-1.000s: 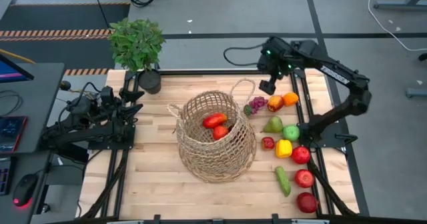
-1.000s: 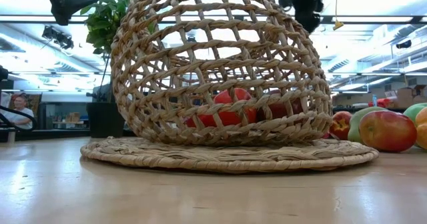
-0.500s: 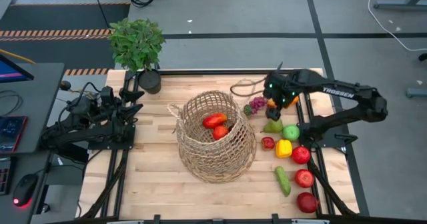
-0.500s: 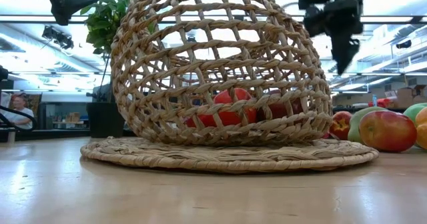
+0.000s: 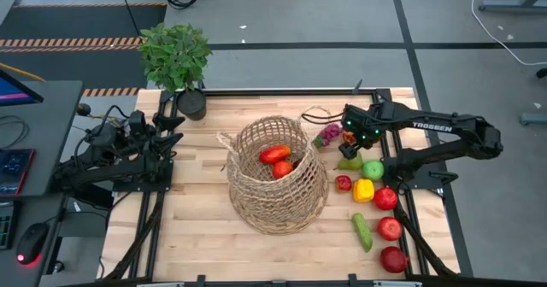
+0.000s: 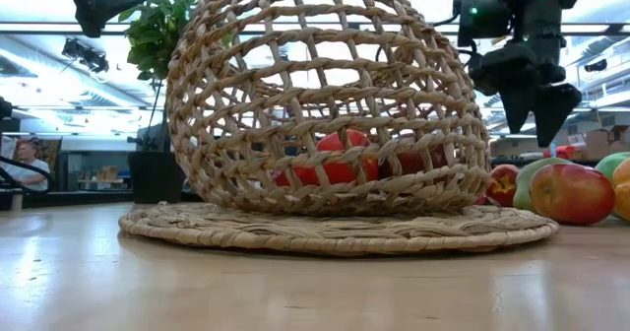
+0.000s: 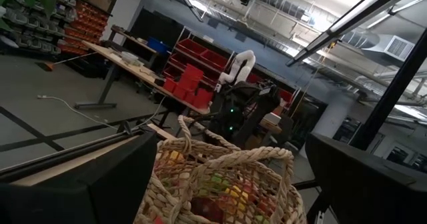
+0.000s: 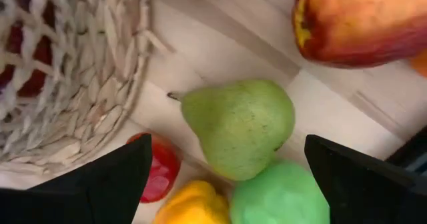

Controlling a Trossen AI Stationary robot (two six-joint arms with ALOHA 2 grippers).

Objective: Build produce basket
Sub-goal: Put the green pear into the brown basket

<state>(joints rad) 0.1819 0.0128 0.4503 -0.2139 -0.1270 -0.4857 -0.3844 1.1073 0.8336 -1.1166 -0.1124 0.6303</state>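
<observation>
two red pieces already sit inside the basket (image 5: 276, 173), the landmark at table centre, standing upright so its mouth faces up for easy drops. table (image 5: 197, 227) bare on the basket's left. left arm parked left of the basket, left gripper (image 5: 175, 126) with jaws spread, holding nothing, waiting. right arm reaches in from the basket's right; right gripper (image 5: 350, 143) hangs over the fruit cluster there, jaws released wide, nothing between them. rest of the produce strung along the basket's right side: pear (image 8: 238, 126) directly under the right gripper, likely the next pick; green apple (image 8: 280, 197) touching it, yellow pepper (image 8: 189, 206) beside that, a peach-coloured apple (image 8: 357, 21) farther from the basket. grapes (image 5: 330, 133) nearest the basket's loop handle.
</observation>
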